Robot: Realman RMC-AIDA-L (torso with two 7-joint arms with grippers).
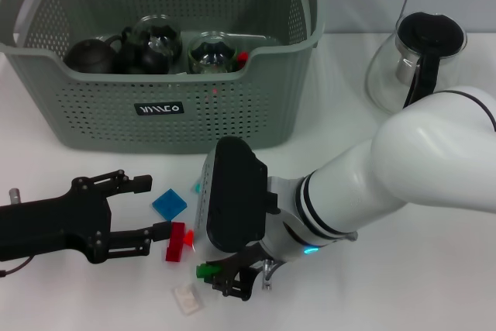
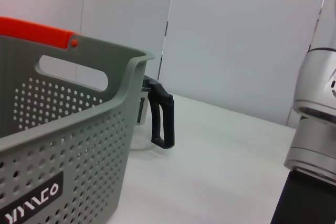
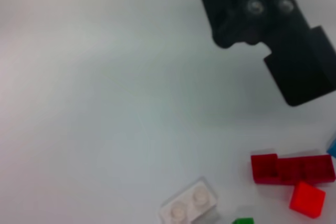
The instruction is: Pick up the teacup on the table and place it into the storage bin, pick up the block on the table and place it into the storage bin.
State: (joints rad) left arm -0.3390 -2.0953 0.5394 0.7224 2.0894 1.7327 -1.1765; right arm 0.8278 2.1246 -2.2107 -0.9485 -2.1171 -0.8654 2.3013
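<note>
The grey-green storage bin [image 1: 256,106] stands at the back and holds two glass cups [image 1: 211,50] and dark teapots [image 1: 89,56]. No teacup shows on the table. Loose blocks lie in front of the bin: a blue one [image 1: 169,204], a red one [image 1: 177,242] and a clear white one [image 1: 186,298]. My right gripper [image 1: 229,277] is low over the table, closing on a small green block [image 1: 205,270], which also shows in the right wrist view [image 3: 242,221]. My left gripper [image 1: 151,208] is open beside the blue block, its lower finger [image 1: 147,234] close to the red block.
A glass pitcher [image 1: 418,60] with a black lid and handle stands at the back right; its handle [image 2: 161,119] shows past the bin wall [image 2: 63,145]. The right wrist view shows the red block [image 3: 291,169], a small red cube [image 3: 307,199] and the white block [image 3: 189,205].
</note>
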